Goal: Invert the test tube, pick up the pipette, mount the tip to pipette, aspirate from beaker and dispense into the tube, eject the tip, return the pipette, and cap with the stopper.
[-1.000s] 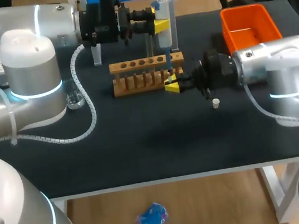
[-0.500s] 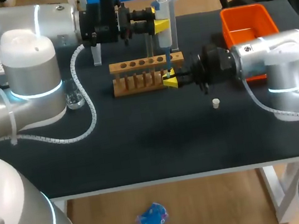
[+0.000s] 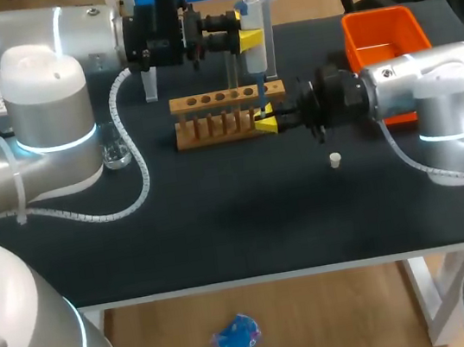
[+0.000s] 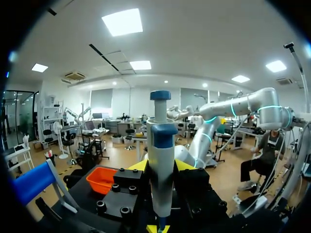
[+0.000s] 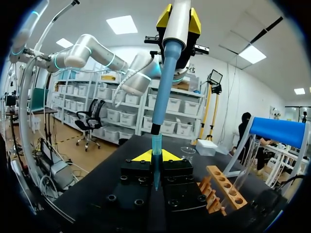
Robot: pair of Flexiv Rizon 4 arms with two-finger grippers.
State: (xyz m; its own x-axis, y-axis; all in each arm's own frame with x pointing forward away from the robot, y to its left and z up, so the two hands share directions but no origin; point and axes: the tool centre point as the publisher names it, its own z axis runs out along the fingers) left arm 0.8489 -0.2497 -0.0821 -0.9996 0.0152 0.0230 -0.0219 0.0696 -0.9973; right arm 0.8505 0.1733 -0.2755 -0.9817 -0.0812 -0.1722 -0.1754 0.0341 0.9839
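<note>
beaker (image 3: 116, 156) left of rack (image 3: 204, 101), stopper (image 3: 335, 159) right

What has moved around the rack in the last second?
The right gripper rose slightly at the end of the rack, beneath the pipette, and is now shut on its blue tip. The left gripper holding the pipette, the rack, the stopper and the beaker stayed put.

The silver-white arms (image 3: 38, 106) bear glowing cyan rings (image 3: 57, 145), black wrists, a coiled white cable (image 3: 140, 187) and yellow-tipped fingers (image 3: 251, 40).
</note>
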